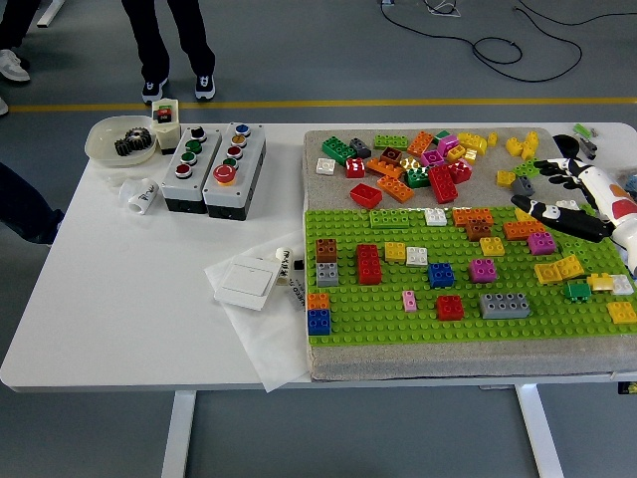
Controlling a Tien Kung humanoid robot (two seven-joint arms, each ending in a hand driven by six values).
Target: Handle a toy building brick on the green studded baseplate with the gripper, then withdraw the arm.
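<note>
right hand (557, 204) over baseplate (398, 324), fingers leftward

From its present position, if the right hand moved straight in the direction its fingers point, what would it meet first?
The right hand points left, low over the green baseplate. The orange brick beside its fingertips looks first, then the orange bricks further left, though height above them is unclear.

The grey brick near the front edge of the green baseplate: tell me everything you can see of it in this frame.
The grey brick is a long, low rectangular block, plastic by its look, with two rows of round studs on top. It sits flat on the green baseplate, long side roughly parallel to the near edge, in the front right part. Nothing is stacked on it. A red brick stands close to its left, apparently apart. The right hand is farther back and does not touch it.
</note>
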